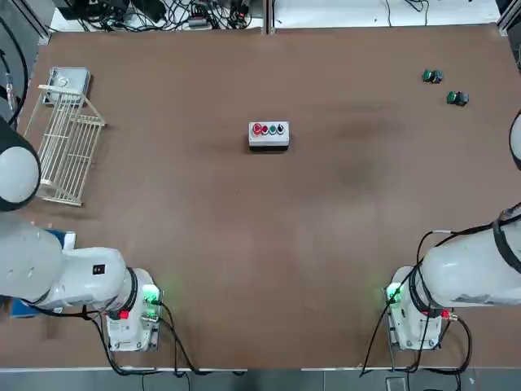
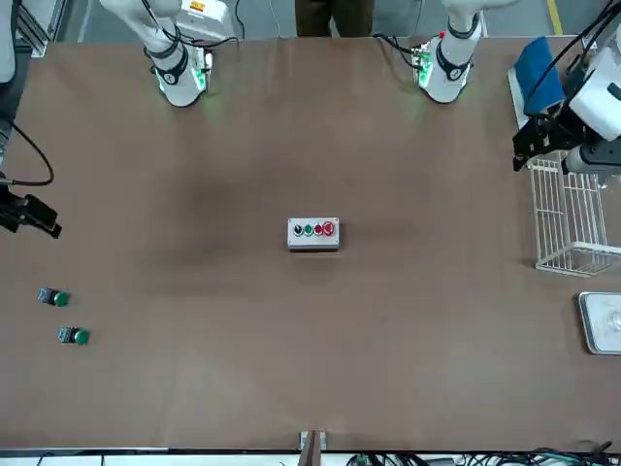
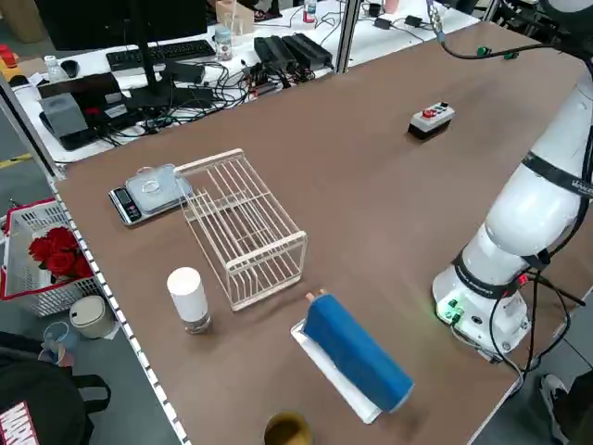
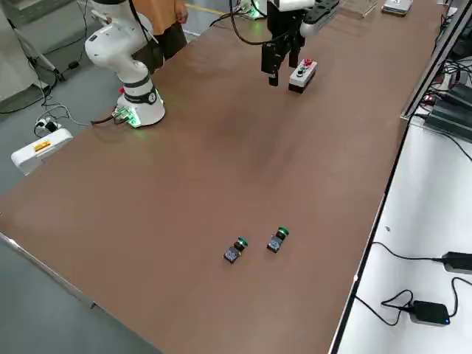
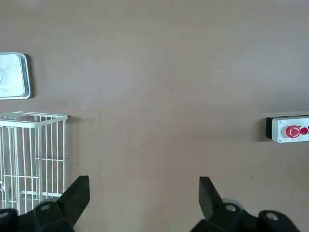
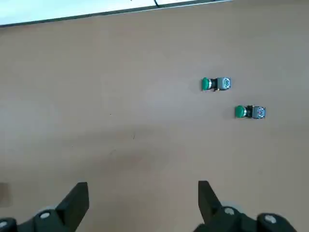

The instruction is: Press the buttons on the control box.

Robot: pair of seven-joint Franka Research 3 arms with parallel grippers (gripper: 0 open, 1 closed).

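The control box is a small light grey box standing mid-table, toward the far side. Its buttons form a row on top, the large red one at the end toward the robot's left. The box also shows at the edge of the left wrist view. My left gripper hangs open above the table near the wire rack, far from the box. Toward the table's right edge my right gripper is open and high, with nothing between its fingers.
A white wire rack and a small scale sit at the far left. Two loose green-and-black knobs lie at the far right. A blue object and a white cup are near the left arm's base.
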